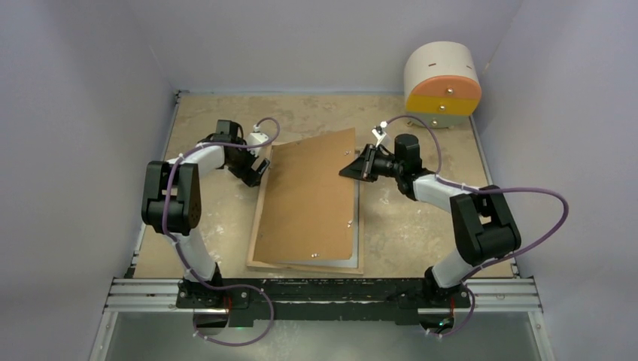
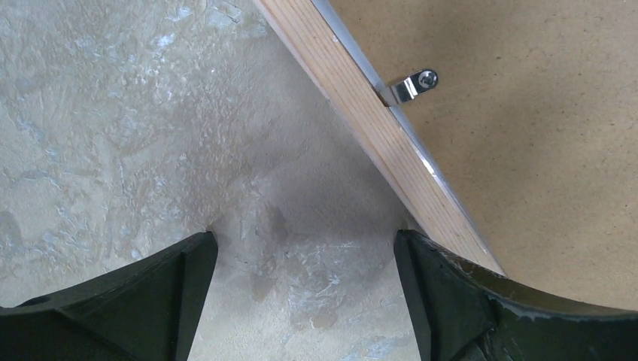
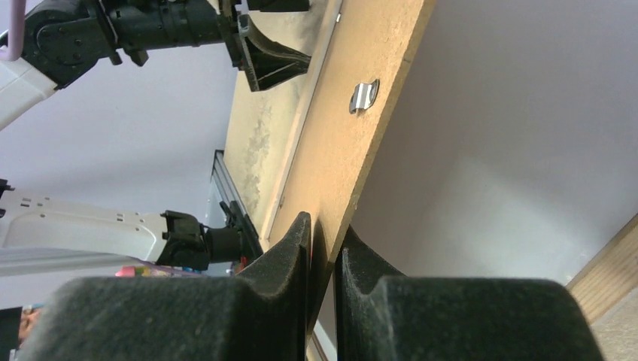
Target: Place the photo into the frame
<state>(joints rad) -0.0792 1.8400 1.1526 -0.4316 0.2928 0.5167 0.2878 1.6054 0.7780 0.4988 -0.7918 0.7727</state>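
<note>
My right claw (image 3: 323, 244) grips the tilted board (image 1: 312, 199) by its right edge; my left claw (image 2: 305, 242), released, sits beside the frame (image 2: 361, 120) toward the counter's (image 2: 113, 113) left edge.

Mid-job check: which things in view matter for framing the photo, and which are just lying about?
Part of the job: frame, lying back up; brown backing board, right edge raised in the shut right pincer; open left pincer beside the frame's edge; photo not visible.
Lying about: round-topped white, orange and yellow cabinet at the far right corner.
</note>
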